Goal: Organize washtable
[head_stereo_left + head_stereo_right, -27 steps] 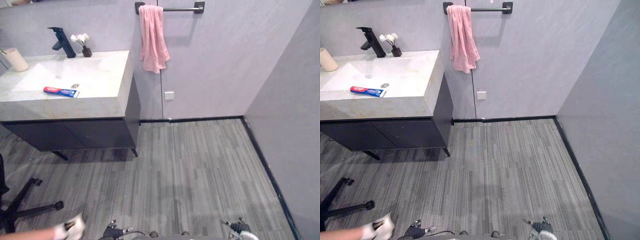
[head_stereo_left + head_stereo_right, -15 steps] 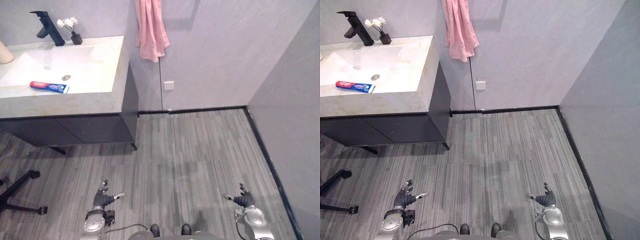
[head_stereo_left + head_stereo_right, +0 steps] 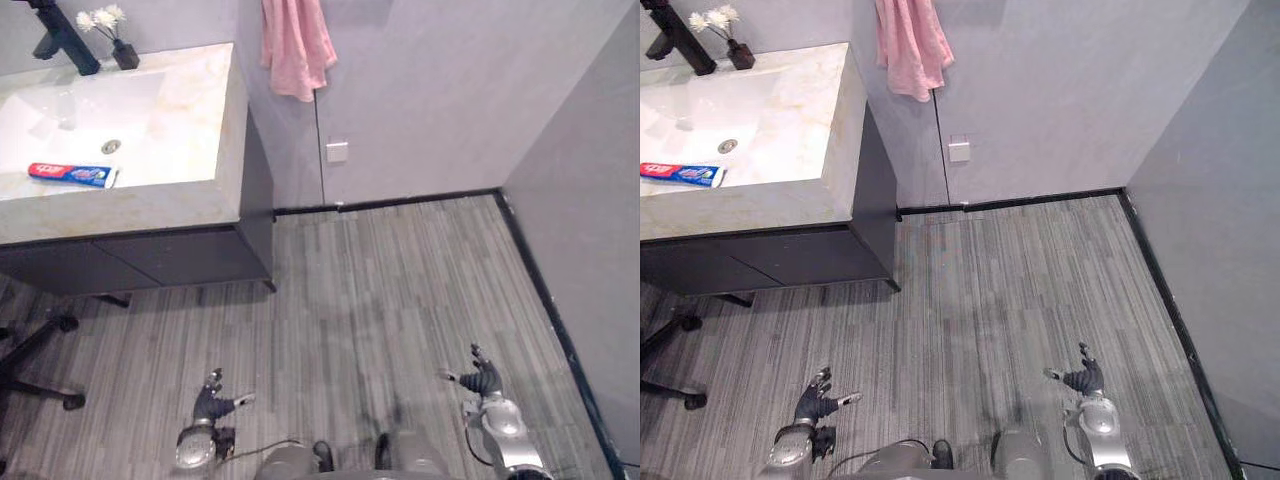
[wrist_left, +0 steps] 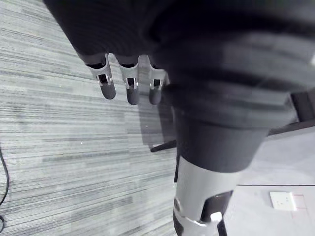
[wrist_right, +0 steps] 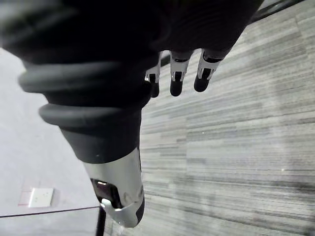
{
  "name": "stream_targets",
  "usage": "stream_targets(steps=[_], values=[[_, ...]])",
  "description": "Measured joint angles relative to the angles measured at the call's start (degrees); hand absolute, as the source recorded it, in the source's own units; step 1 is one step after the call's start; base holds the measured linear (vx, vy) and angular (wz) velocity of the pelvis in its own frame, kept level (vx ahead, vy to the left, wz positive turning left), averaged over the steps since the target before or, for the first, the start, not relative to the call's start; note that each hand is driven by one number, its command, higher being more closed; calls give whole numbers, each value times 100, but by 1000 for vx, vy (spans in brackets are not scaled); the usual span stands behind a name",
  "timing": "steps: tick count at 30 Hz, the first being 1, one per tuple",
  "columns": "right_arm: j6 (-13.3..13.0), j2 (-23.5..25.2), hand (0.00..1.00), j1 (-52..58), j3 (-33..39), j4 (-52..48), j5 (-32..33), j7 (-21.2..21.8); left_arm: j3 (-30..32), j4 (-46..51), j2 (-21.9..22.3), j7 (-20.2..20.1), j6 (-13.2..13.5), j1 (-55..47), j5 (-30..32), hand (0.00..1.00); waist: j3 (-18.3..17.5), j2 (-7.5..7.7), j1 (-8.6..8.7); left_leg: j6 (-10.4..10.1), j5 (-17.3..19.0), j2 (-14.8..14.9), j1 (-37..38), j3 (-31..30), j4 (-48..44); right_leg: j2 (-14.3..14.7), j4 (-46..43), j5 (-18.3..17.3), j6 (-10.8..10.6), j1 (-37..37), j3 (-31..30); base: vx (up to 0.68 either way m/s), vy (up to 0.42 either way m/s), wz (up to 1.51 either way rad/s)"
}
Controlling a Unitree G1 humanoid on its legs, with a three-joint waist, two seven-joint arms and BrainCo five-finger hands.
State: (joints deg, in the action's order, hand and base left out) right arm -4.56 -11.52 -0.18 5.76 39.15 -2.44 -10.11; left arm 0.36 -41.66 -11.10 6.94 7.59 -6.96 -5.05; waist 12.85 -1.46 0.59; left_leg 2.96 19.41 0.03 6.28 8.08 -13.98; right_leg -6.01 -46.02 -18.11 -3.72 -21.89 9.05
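Idle over the grey plank floor (image 3: pixel 390 270), the robot's left hand (image 3: pixel 212 402) and right hand (image 3: pixel 482 380) hang low, well apart from each other. Both are empty. The left hand's fingers (image 4: pixel 107 89) point straight and slightly apart above the planks. The right hand's fingers (image 5: pixel 176 86) do the same, each thumb held out to the side, nothing in either grasp.

Well away from both hands, at the far left, the pale marble surface (image 3: pixel 195 140) carries a red-and-blue toothpaste tube (image 3: pixel 70 174). It lies flat along the front of the white basin (image 3: pixel 80 110), near the drain (image 3: pixel 110 146). It rests on the rim, not inside the bowl.

At the back edge a black faucet (image 3: pixel 62 35) stands beside a small dark vase of white flowers (image 3: pixel 118 40). A dark cabinet (image 3: pixel 150 262) sits beneath the surface. On the wall just past it hangs a pink towel (image 3: pixel 297 45), with a white wall socket (image 3: pixel 337 152) below. A black chair base (image 3: pixel 35 360) rests on the floor at the left edge.
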Motion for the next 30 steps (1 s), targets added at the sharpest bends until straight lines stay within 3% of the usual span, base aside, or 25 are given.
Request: stream_targets(steps=[2,4,5,6,7,8,9,10,12,13,15,17,18,19,20,21,22,23,25,26,27,28,30], values=[[47,-38,0,-70,1,-4,0,-40,0,-190,46,79,-61,111,-4,0,92,-103,83,-29,8,207,266,-33,221,115,660,40,-2,-329,217,411,-68,13],[85,-33,0,-41,2,-13,-9,-119,0,-195,48,95,-85,149,-2,0,90,-62,178,-217,-5,334,480,-114,370,290,1664,579,93,-482,273,452,-106,30],[92,-34,0,50,4,-15,-40,-142,0,-199,44,95,-85,145,-2,0,51,26,202,-452,92,335,634,-216,400,302,2139,1355,366,-484,244,587,-164,41],[128,-81,0,77,31,-8,-40,-149,18,-267,154,102,-90,197,-2,0,43,-141,208,-637,180,516,717,-323,242,330,1810,1539,587,-472,369,591,-171,37],[132,-44,0,62,27,-21,-39,-147,18,-262,161,96,-79,221,-1,0,34,-143,210,-774,99,588,582,-334,-31,343,1760,1359,635,-451,409,566,-198,27],[126,12,0,57,-13,-41,-39,-137,19,-268,183,95,-79,303,-1,0,42,-136,215,-984,-216,615,207,-341,-848,376,1799,1176,665,-305,446,552,-218,18],[125,22,0,30,-70,-73,-39,-134,59,-264,276,97,-80,349,-9,0,97,-195,175,-931,-847,776,-353,-351,-2229,484,2138,1110,732,113,468,685,-277,12],[125,14,0,33,-141,-105,-38,-135,93,-246,340,96,-79,331,-13,0,122,-237,158,-886,-1411,882,-634,-362,-2954,569,2367,1099,753,420,473,591,-221,-1],[62,149,0,26,-290,-213,-27,-139,155,-149,437,81,-77,196,-104,0,192,-214,42,-636,-1133,1224,-1327,-232,-4776,779,2972,1065,807,1492,383,513,-140,-25],[34,206,0,6,-313,-242,-26,-142,155,-99,442,81,-78,169,-113,0,224,-134,-45,-590,-1022,1207,-1574,-156,-5045,782,3156,1057,816,1833,283,614,-124,-45],[11,261,0,-56,-330,-298,-21,-146,156,123,439,86,-65,117,-116,0,225,-25,-210,-425,-885,1132,-2347,-17,-4781,761,3734,963,787,2441,131,523,-77,-37],[18,246,0,-156,-271,-232,11,-148,153,129,457,85,-73,156,-114,0,253,-34,-276,-452,-792,934,-2832,-20,-3710,704,3987,891,708,2738,75,403,19,-16],[48,267,0,-170,-137,-150,13,-156,159,129,487,88,-81,185,-114,0,321,19,-319,-486,-818,661,-2921,-27,-2627,579,4062,808,601,2956,28,574,120,-15],[67,249,0,-165,-35,-71,13,-204,159,131,539,87,-85,143,-112,0,323,29,-327,-665,-976,417,-2901,-85,-1461,477,4164,687,490,3174,12,586,147,-17],[66,232,0,-168,29,-24,12,-221,157,130,560,88,-88,123,-111,0,316,13,-328,-715,-1115,345,-2850,-131,-914,471,4204,618,429,3258,4,601,209,-30],[91,176,0,-166,67,117,6,-241,162,122,569,96,-97,71,-110,0,227,-155,-348,-538,-1850,307,-2816,-222,-258,525,4184,313,260,3431,-118,511,237,-39],[119,214,0,-166,60,219,4,-240,189,116,516,105,-109,38,-110,0,210,-67,-410,-239,-2168,241,-2779,-189,-422,414,4050,145,173,3511,-197,512,236,-36],[137,254,0,-140,53,245,4,-241,201,118,486,116,-112,71,-109,0,172,63,-435,-147,-1997,119,-2794,-134,-534,295,3898,51,105,3483,-224,539,199,-8],[137,246,0,-69,63,250,2,-238,182,158,549,182,-106,177,-104,0,124,145,-453,12,-1625,-64,-2735,-35,-754,-16,2963,-5,16,3193,-311,499,173,5],[141,286,0,-48,64,254,-45,-233,176,152,543,190,-109,140,-93,0,121,187,-452,134,-1404,-194,-2484,1,-825,-153,1863,66,-102,2883,-422,642,254,-2],[140,339,0,-38,49,254,-47,-231,175,144,492,201,-125,98,-82,0,134,225,-420,232,-1167,-329,-2089,-2,-797,-361,433,275,-484,2418,-543,533,203,1],[141,354,0,-29,42,257,-50,-228,170,145,474,208,-144,99,-81,0,136,223,-382,248,-1090,-357,-1923,6,-794,-412,-79,254,-457,2246,-583,521,169,15],[132,449,0,-21,-65,210,-70,-220,160,153,409,245,-162,74,-80,0,139,230,-276,304,-903,-411,-1162,-26,-508,-408,-985,42,-107,1518,-525,504,106,14]])
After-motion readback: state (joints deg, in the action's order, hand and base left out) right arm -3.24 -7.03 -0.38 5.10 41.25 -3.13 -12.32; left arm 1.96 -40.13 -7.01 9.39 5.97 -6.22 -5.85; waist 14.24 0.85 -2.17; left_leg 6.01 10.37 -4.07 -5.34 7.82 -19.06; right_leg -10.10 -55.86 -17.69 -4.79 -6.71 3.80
